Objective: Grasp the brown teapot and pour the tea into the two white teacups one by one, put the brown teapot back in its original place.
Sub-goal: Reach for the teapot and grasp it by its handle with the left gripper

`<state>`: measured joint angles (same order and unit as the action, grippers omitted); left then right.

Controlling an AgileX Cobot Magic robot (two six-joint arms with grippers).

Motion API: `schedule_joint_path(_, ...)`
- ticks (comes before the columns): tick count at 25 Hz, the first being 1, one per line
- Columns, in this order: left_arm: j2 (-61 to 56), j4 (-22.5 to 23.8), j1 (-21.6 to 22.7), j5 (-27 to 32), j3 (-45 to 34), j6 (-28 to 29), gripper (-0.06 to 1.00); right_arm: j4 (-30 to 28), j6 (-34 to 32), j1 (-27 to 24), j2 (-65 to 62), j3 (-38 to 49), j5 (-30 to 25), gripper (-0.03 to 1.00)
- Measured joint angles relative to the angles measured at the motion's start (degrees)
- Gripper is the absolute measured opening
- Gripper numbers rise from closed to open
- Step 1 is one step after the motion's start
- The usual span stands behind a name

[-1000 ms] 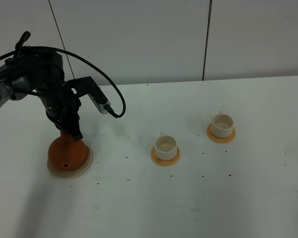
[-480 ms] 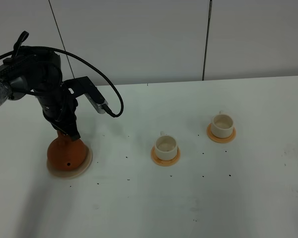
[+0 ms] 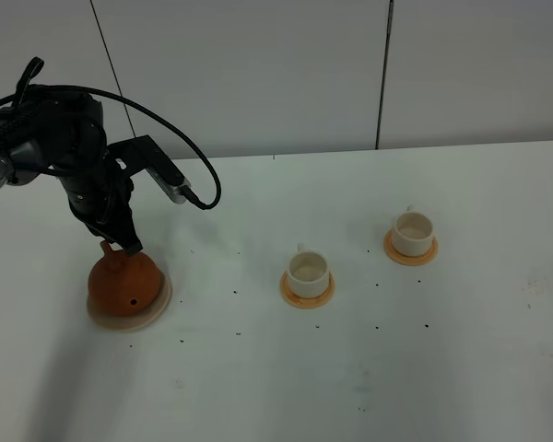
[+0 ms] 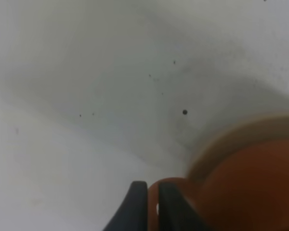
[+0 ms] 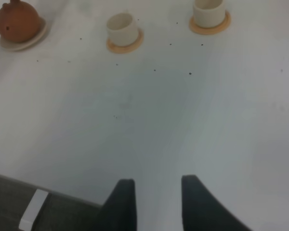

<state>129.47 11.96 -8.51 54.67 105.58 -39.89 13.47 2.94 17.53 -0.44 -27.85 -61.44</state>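
Left wrist: can't tell whether left gripper (image 4: 152, 192), fingers nearly closed, pinches teapot (image 4: 250, 192) handle. Teapot on saucer (image 3: 164, 296), well apart from near cup (image 3: 308, 270) & far cup (image 3: 412, 230). Right gripper (image 5: 157, 185) open, empty. Prob. end of put-back, left gripper coming away; next: move up and away, leave teapot on saucer.

A broad white tabletop (image 3: 442, 368), evenly lit and shadowed softly at its left side, is scattered with small dark specks (image 3: 377, 325) and runs back to a pale panelled wall (image 3: 258, 74). A dark vertical seam (image 3: 383, 74) divides the wall right of centre, while a thinner slanted line (image 3: 106, 46) at the left may be a second seam or a cord. From the right wrist camera, the tabletop's near edge gives way to a dark grey strip (image 5: 9, 202) bearing a small white patch (image 5: 32, 216).
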Motion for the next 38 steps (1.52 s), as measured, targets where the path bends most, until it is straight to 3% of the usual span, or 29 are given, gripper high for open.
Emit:
schedule_joint_path(14,0.0,1.1,0.6,4.0,0.0,1.1,0.12,0.0,0.0,0.0,0.0,0.0,0.0,0.23)
schedule_joint_path(21,0.0,2.7,0.7,1.8,0.0,-0.2,0.12,0.0,0.0,0.0,0.0,0.0,0.0,0.23)
schedule_joint_path(31,-3.3,2.9,1.1,0.6,2.1,-21.1,0.12,0.0,0.0,0.0,0.0,0.0,0.0,0.23)
schedule_joint_path(34,-3.5,1.9,1.1,4.9,3.1,-28.5,0.12,0.0,0.0,0.0,0.0,0.0,0.0,0.23)
schedule_joint_path(38,-3.5,-3.5,1.7,11.3,3.4,-40.0,0.12,0.0,0.0,0.0,0.0,0.0,0.0,0.23)
